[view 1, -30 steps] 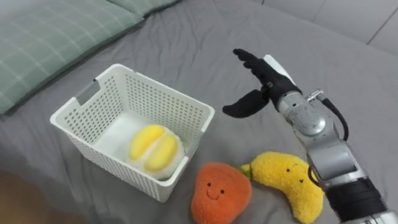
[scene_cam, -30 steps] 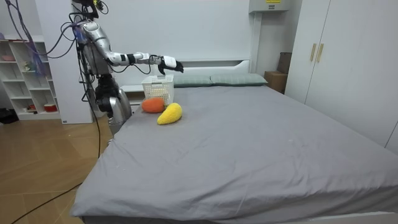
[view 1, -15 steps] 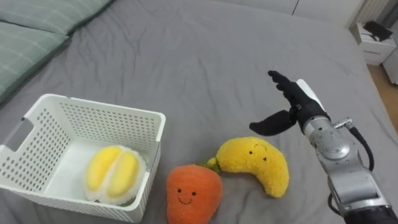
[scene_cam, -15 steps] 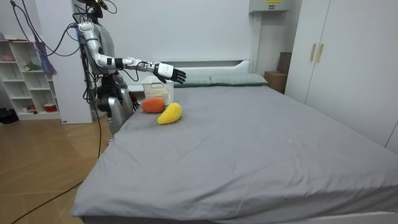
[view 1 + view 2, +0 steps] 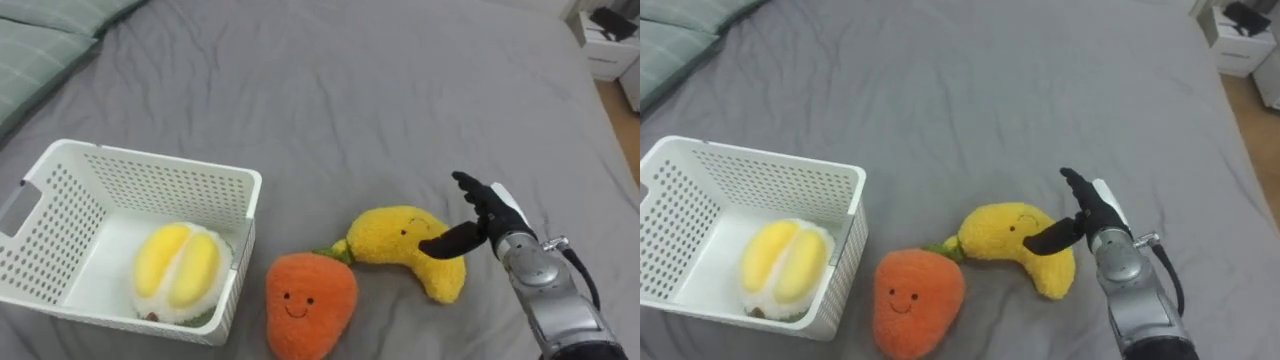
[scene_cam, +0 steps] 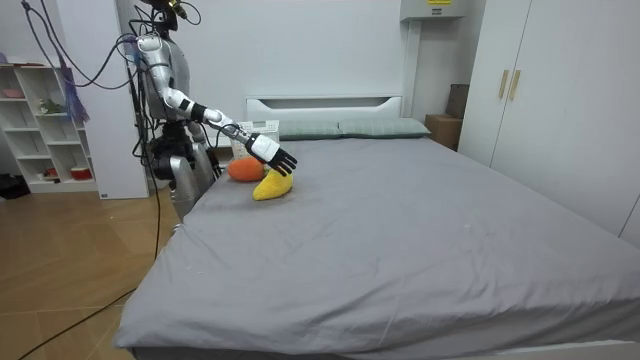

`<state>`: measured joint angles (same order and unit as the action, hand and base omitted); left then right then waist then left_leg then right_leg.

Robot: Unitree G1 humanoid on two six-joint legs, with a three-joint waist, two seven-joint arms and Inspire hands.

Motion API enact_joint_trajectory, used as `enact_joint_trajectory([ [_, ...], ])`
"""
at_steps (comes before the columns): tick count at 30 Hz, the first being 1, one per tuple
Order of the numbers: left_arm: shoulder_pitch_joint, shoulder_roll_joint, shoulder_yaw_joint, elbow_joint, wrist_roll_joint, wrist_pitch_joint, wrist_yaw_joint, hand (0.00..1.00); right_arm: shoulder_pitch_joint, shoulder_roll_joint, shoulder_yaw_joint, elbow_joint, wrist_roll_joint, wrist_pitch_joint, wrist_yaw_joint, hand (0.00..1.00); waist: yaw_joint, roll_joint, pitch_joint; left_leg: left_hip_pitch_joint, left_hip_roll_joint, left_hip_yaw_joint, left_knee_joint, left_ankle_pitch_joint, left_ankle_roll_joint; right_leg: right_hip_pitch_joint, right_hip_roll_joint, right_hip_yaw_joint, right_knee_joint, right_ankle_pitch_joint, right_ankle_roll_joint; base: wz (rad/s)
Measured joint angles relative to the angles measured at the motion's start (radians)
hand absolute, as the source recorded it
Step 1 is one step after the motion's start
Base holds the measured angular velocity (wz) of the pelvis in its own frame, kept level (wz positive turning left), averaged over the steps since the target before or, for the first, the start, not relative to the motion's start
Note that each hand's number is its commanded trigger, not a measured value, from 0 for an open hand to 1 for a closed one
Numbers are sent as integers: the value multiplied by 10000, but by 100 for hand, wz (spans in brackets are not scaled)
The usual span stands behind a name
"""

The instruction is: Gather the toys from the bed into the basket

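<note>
Right hand (image 5: 497, 214), fingers spread and empty, hovers lower right in the left eye view, just right of the fuzzy yellow banana plush (image 5: 400, 243) lying crosswise on the grey bed (image 5: 330, 90); room view, left of centre: hand above it; right eye view: dark thumb overlaps its rounded right end.

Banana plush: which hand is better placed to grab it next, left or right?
Right, probably. The right hand is open at the right end of the banana plush, with its thumb over the plush. The white basket lies further left, past the carrot plush.
</note>
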<state>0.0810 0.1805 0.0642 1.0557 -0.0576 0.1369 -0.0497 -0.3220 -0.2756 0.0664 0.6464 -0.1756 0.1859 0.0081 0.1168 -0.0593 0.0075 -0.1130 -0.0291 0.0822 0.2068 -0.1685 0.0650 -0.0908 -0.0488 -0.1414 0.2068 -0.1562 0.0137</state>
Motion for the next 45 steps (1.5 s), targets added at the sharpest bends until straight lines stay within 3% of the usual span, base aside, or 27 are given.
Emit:
enact_joint_trajectory([
  [3, -106, 6, -265, 264, -320, -149, 12, 0, -623, 1, 1, 879, 198, -505, -123, 0, 16, 92, 42, -144, 1, 11, -11, 6, -3, -152, 4, -7, -31, 1, -3, 0],
  [5, -139, -3, -398, 263, -511, -169, 12, 0, -924, 1, 7, 1329, 195, -593, -146, 0, 74, 154, 83, -192, -1, 8, -16, 6, -3, -196, 3, -17, -41, 1, -2, 0],
  [11, -465, 117, -1164, 483, -1070, -295, 147, 0, -1603, -27, 448, 2824, 213, -856, -206, 0, 297, 193, 104, -718, -3, -92, -11, 35, -15, -708, 4, -46, -36, 2, -4, 3],
  [17, -689, 194, -1614, 843, -1483, -549, 189, 0, -1693, -37, 667, 3265, 181, -920, -206, 0, 342, 200, 111, -880, -5, -138, -23, 39, -18, -863, -3, -133, -43, 2, -4, 1],
  [24, -749, 202, -1676, 856, -1476, -564, 178, 0, -1887, -63, 706, 3881, 137, -1033, -204, 0, 349, 226, 204, -929, -7, -163, -77, 39, -18, -900, -20, -373, -59, 2, -4, 0],
  [32, -748, 210, -1771, 906, -1480, -659, 127, 0, -1886, -264, 1205, 4012, 94, -1031, -5, 0, 484, 221, 217, -1050, -6, -164, -63, 39, -18, -1031, -43, -531, -38, 2, -4, 0],
  [33, -761, 242, -1898, 929, -1488, -721, 111, 0, -1886, -335, 1352, 4010, 84, -1033, 2, 25, 510, 220, 218, -1050, -6, -165, -63, 39, -18, -1031, -44, -538, -40, 2, -4, 0],
  [34, -766, 253, -1920, 949, -1487, -736, 100, 0, -1887, -354, 1415, 4009, 84, -1036, 3, 62, 515, 214, 221, -1050, -6, -165, -63, 39, -18, -1030, -44, -539, -39, 2, -4, 0],
  [36, -812, 307, -2041, 987, -1490, -772, 69, 0, -1887, -371, 1505, 4008, 73, -1042, 6, 89, 524, 174, 246, -1052, -6, -165, -63, 39, -18, -1030, -43, -548, -41, 2, -4, 0],
  [38, -854, 338, -2041, 1004, -1490, -785, 3, 0, -1887, -372, 1505, 4008, 71, -1044, 6, 100, 524, 137, 268, -1053, -6, -166, -62, 39, -18, -1030, -43, -552, -41, 2, -4, 0],
  [45, -948, 347, -2050, 1029, -1488, -794, -19, 0, -1888, -366, 1510, 4004, -356, -1063, 1, 100, 536, 106, 280, -1053, -10, -167, -63, 39, -18, -1030, -54, -601, -42, 3, -6, 0],
])
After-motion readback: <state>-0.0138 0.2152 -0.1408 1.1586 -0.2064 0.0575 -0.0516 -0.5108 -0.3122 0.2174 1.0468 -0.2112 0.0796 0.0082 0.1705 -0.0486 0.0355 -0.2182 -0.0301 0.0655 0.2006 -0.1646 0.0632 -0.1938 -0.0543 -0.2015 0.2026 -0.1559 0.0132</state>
